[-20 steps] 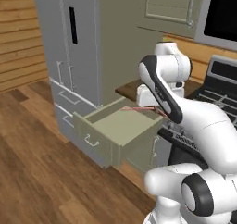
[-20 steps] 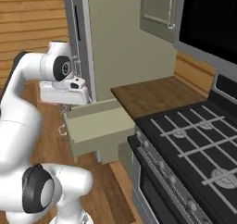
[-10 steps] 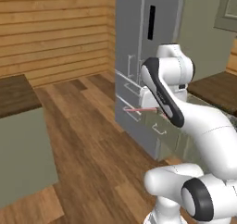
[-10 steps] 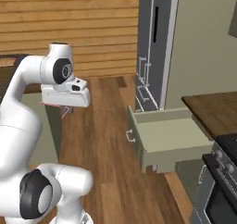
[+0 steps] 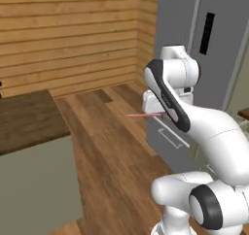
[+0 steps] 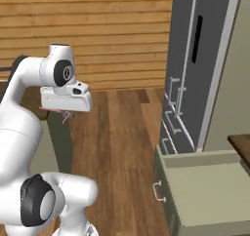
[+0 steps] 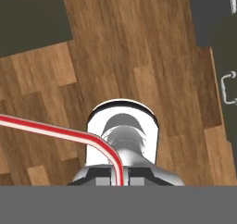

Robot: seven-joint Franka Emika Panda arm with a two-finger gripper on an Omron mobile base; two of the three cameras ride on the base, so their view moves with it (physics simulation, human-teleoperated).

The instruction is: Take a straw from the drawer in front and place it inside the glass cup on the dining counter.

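We cannot make out the gripper's [image 5: 154, 113] finger tips in the left base view: the white hand block and the arm's dark-striped forearm cover them, and we see just the thin red-pink straw [image 5: 143, 115] sticking out of the hand toward the left, roughly level above the wooden plank floor [image 5: 112, 146]. In the right base view the gripper [image 6: 65, 114] hangs under the white hand, and a short pink piece of the straw [image 6: 64, 116] shows below it, too small to tell its full run. In the hand view the straw [image 7: 69, 134] rises between the finger tips at the bottom, bends and runs off the left edge, so its far end is cut off; the jaws are pinched together on it

To the gripper's left in the left base view, the dark brown wood-grain dining counter [image 5: 26, 120] on its sage-green base is cut by the frame edge, and a small dark thing at that edge cannot be identified. Behind the gripper there stands the tall grey fridge [image 5: 209, 44]

Well to the gripper's right in the right base view, the wide sage-green drawer [image 6: 210, 186] stands pulled out, cut by the frame; what we see of its inside is bare
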